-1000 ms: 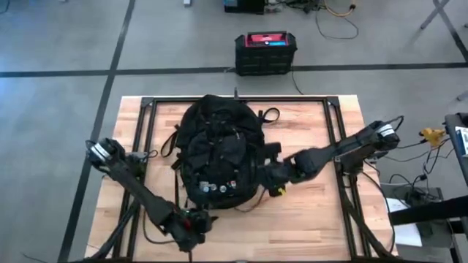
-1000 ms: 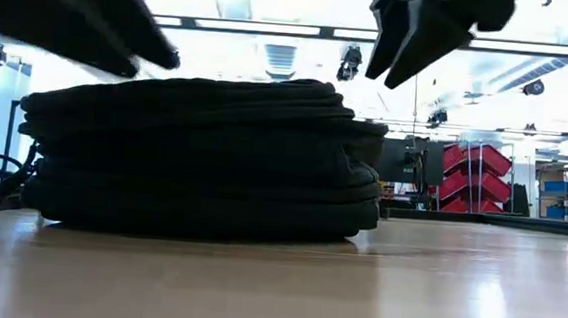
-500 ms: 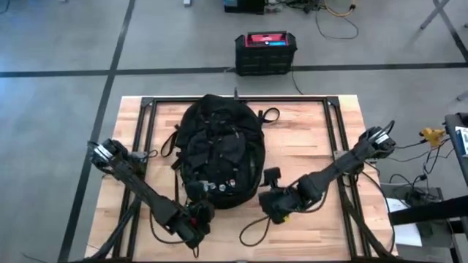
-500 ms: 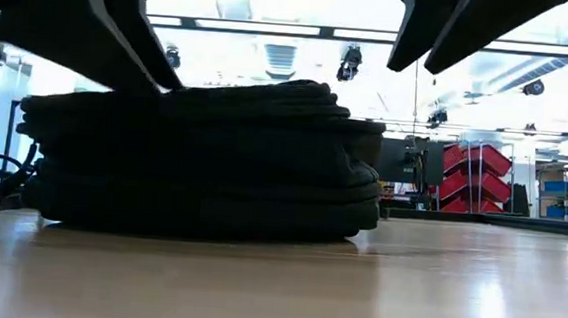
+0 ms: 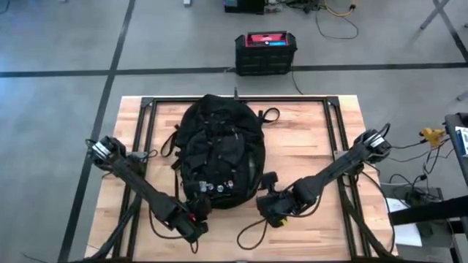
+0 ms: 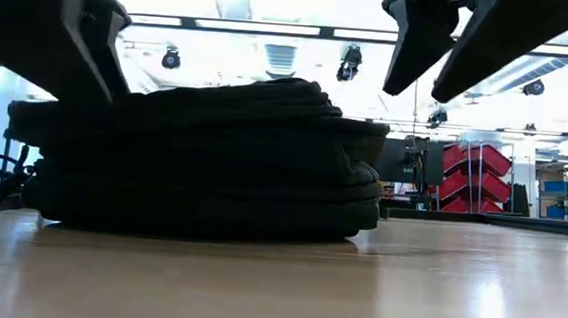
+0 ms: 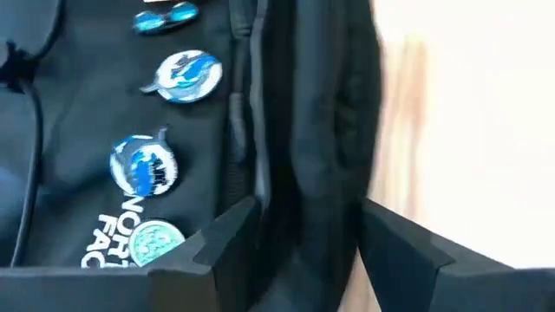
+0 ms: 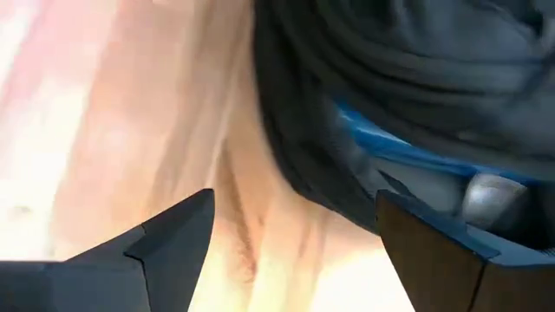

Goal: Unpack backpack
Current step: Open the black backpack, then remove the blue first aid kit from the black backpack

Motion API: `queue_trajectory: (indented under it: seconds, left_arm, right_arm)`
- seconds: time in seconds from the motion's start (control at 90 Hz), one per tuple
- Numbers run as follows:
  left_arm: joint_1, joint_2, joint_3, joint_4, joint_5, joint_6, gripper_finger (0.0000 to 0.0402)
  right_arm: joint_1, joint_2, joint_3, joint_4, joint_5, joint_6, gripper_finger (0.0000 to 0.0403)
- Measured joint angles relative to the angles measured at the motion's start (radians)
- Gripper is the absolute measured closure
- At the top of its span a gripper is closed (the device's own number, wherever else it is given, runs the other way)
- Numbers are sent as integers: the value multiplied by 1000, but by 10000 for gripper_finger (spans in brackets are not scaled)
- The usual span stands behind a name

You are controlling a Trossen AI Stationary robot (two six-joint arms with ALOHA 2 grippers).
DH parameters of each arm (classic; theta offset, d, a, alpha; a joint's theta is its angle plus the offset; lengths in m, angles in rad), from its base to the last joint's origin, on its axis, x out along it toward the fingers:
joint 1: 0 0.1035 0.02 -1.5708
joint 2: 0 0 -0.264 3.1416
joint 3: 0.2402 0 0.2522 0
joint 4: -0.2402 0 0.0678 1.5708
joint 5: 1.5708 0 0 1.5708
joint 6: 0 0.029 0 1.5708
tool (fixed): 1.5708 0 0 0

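The black backpack (image 5: 219, 146) lies flat on the wooden table, its front with round coloured tags (image 7: 178, 74) facing up. My left gripper (image 5: 197, 210) is open at the backpack's near edge; in the left wrist view its fingers (image 7: 217, 247) stand on either side of a ridge of black fabric along that edge. My right gripper (image 5: 268, 204) is open just off the backpack's near right corner. It hangs above the table (image 6: 442, 50), with bare wood between its fingers (image 8: 173, 238) and the bag's rim (image 8: 390, 87) ahead. My left gripper stands open astride the fabric ridge (image 7: 303, 191) at the backpack's near edge, reaching down from above. Whether a finger touches the fabric, I cannot tell.
A black box with a red top (image 5: 265, 51) stands on the floor beyond the far edge. Black frame rails (image 5: 146, 109) run along the table's sides. A loose cable loop (image 5: 252, 232) lies near the front edge. Bare wood (image 5: 307, 139) shows right of the backpack.
My right gripper has swung from beside the backpack's right side toward the table's near edge, and now points at the backpack's near right corner. My left gripper has stayed close to the backpack's near edge. The backpack stays in place.
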State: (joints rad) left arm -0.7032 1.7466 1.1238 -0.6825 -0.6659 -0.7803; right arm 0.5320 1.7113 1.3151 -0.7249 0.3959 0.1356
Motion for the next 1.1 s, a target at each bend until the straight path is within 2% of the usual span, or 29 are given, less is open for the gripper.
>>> queue_trajectory:
  seconds: [0.078,0.144,0.222,0.278,0.367,0.533,0.667,0.811,0.933,1.1]
  left_arm:
    - [18,0,-16,11,1,-6,268]
    - [26,-12,-16,-5,11,13,310]
    - [34,-48,-1,-54,9,38,370]
    - [39,-86,19,-81,-7,57,389]
    - [39,-163,52,-111,-111,110,391]
    - [44,-312,86,-114,-361,250,398]
    - [66,-417,91,-100,-502,329,399]
    - [115,-487,91,-52,-522,439,399]
    - [145,-502,91,78,-521,584,399]
    - [166,-506,105,239,-514,760,400]
  right_arm:
    - [0,10,-1,9,-46,-50,103]
    - [0,14,-1,17,-72,-106,110]
    - [0,13,0,27,-65,-98,123]
    - [-1,13,7,27,-41,-91,133]
    - [-2,12,27,29,25,-103,150]
    - [-14,12,35,91,226,-159,178]
    - [-50,21,2,259,205,-207,191]
    - [-82,68,-13,445,175,-306,190]
    - [-115,128,-13,588,168,-375,171]
    - [-131,191,-12,625,116,-402,135]
